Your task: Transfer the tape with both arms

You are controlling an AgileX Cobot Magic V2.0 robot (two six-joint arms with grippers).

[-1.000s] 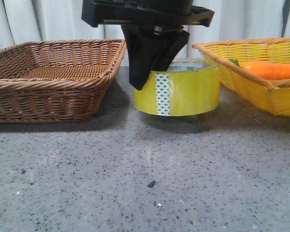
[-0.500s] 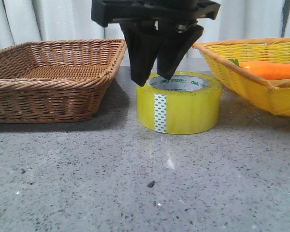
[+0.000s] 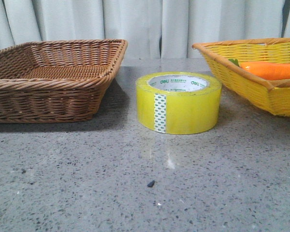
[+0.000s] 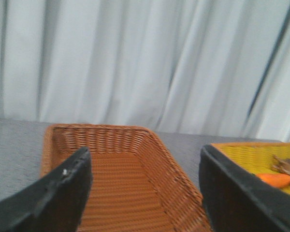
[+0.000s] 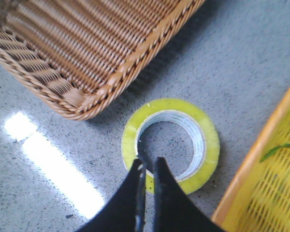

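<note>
Right tool [image 5: 148, 165] nearly closed, empty, above tape [image 5: 170, 145]

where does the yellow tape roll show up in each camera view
Front view: the tape lies flat on the table, center, between both baskets.
Left wrist view: not in it.
Right wrist view: the tape sits just past the right gripper.
Shared landmark: the brown wicker basket.
</note>
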